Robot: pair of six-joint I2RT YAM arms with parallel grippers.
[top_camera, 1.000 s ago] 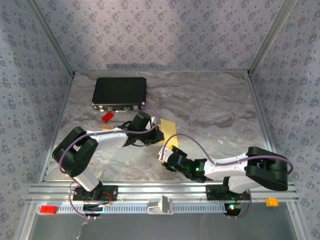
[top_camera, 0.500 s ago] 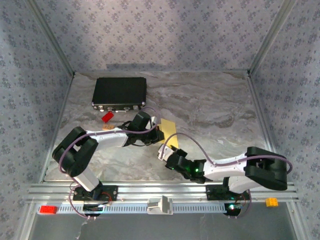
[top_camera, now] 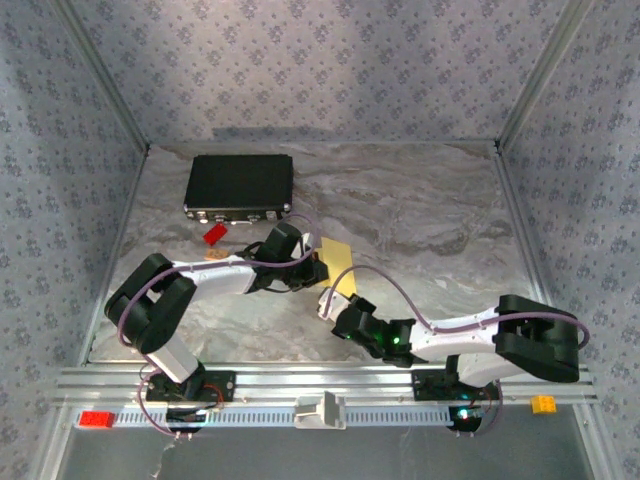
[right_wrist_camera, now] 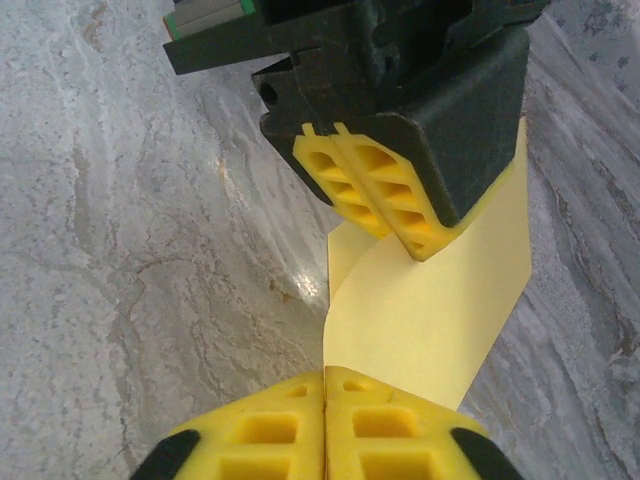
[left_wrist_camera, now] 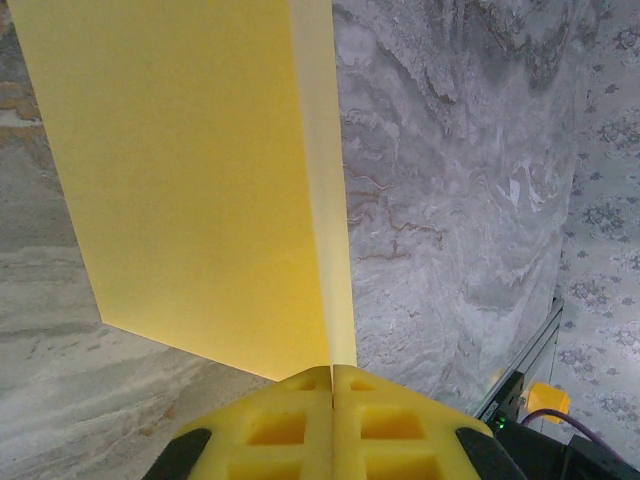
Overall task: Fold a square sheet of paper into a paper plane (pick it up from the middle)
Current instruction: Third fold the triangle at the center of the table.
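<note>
Apparently reaching inward, left gripper (left_wrist_camera: 332, 372) and right gripper (right_wrist_camera: 325, 378) both pinch the square sheet of paper (left_wrist_camera: 200, 180).

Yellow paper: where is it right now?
The paper sits near the middle of the table in the top view, pinched by the left gripper on its left side and the right gripper at its near edge.

Two robot arms (top_camera: 200, 272) (top_camera: 470, 335) and one sheet of yellow paper (top_camera: 338, 262) are in frame. Also counted: one black case (top_camera: 238, 185), two red bricks (top_camera: 213, 234) (top_camera: 97, 419), one tan block (top_camera: 213, 255) and one orange block (top_camera: 543, 404).
</note>
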